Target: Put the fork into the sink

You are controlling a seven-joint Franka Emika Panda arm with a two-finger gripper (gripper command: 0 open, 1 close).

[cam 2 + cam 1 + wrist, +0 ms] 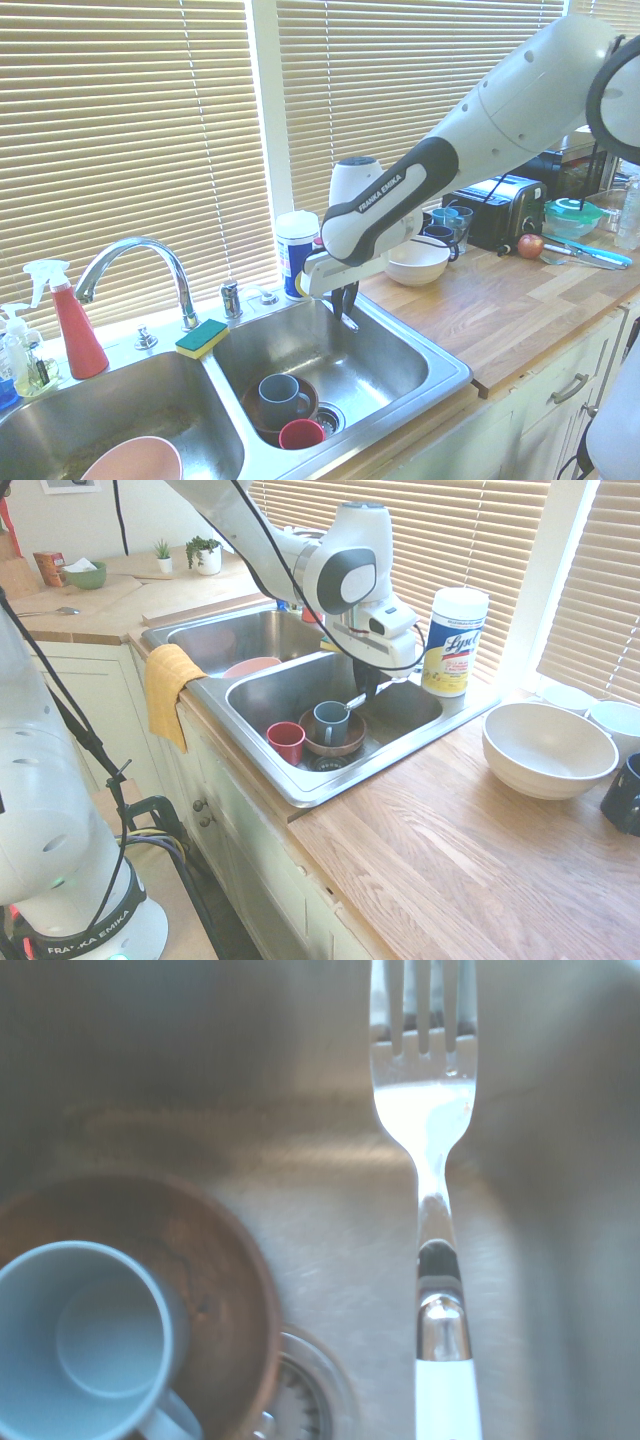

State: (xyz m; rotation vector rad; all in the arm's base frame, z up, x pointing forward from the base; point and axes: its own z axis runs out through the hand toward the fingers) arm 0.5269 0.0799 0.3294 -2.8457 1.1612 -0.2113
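You face a kitchen with a wooden surface (470, 850) under slatted window blinds. The steel double sink (300, 790) is set into it. Your gripper (346, 305) hangs inside the basin nearer the big white bowl (548, 748). Its jaws look pinched on the fork (432, 1210), though the outside views show this poorly. The fork's tines point into the basin. Beside it, a blue-grey mug (330, 722) sits in a brown bowl (350, 742), with a red cup (287, 742) just beside.

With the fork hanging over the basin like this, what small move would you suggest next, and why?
Probably open the gripper to drop the fork: it hangs over bare floor of the sink, beside the grey mug in the brown bowl, not above them.
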